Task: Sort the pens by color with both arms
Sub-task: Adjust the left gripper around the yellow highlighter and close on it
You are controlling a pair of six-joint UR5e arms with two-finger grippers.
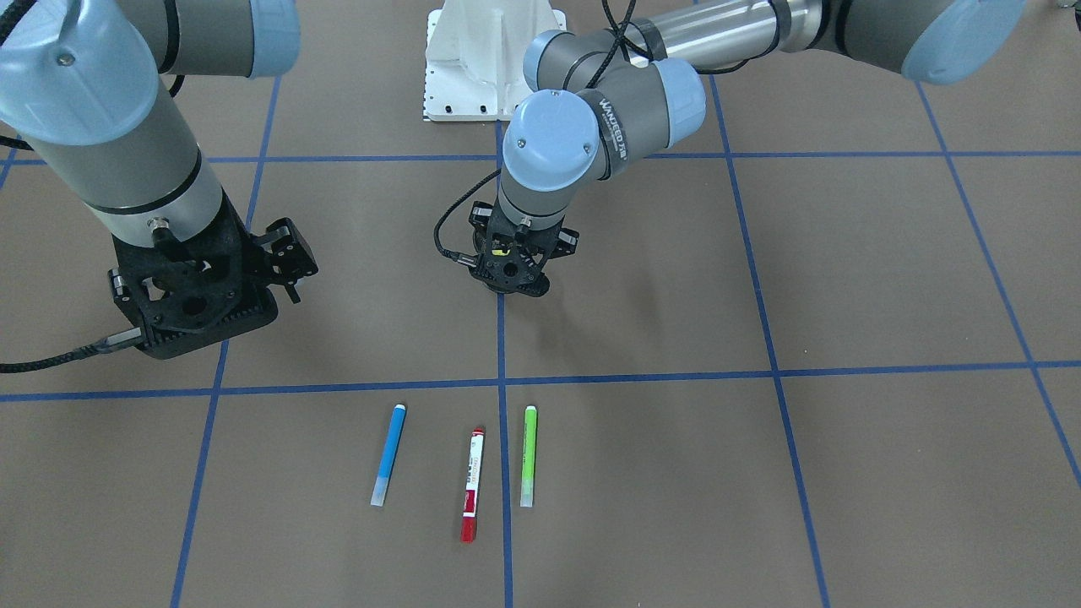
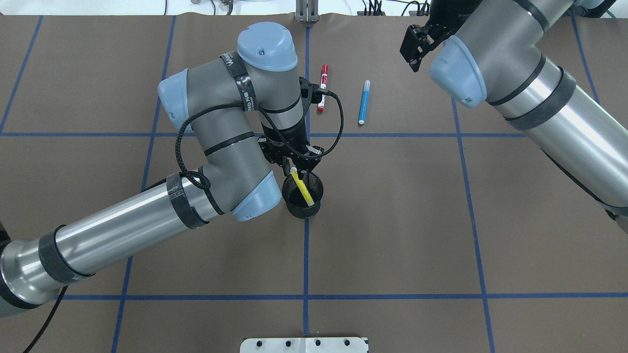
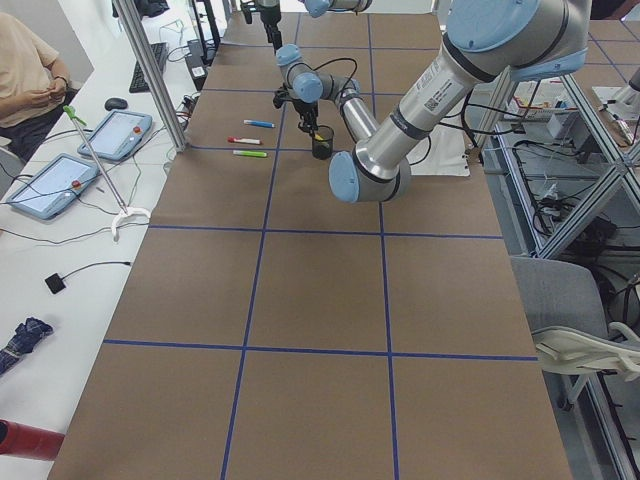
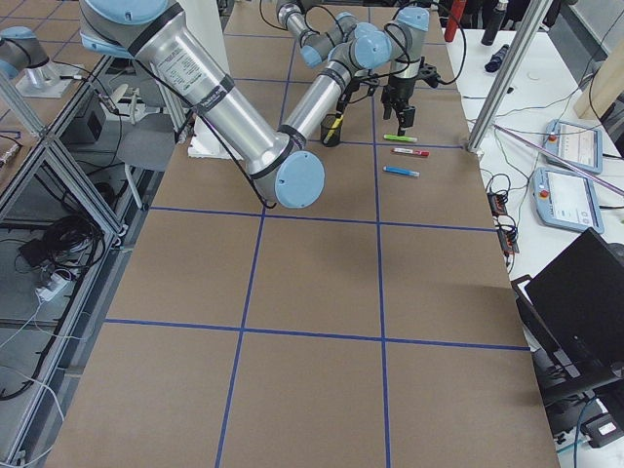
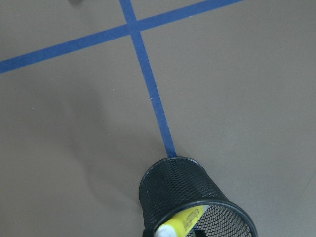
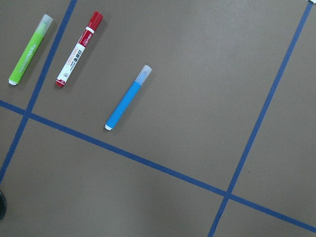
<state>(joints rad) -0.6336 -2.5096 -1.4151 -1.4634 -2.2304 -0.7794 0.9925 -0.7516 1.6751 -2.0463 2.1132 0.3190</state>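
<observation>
Three pens lie side by side on the brown table: blue, white with red ends and green. The right wrist view shows them too: blue, red, green. A yellow pen leans inside the black mesh cup, its pale end at the rim just under my left gripper, which looks open and holds nothing. My right gripper hangs open and empty, raised beside the blue pen. In the overhead view my left arm hides the green pen.
Blue tape lines divide the table into squares. The white pedestal base stands at the robot's edge. Beyond the table's far side, a person sits at a bench with tablets and cables.
</observation>
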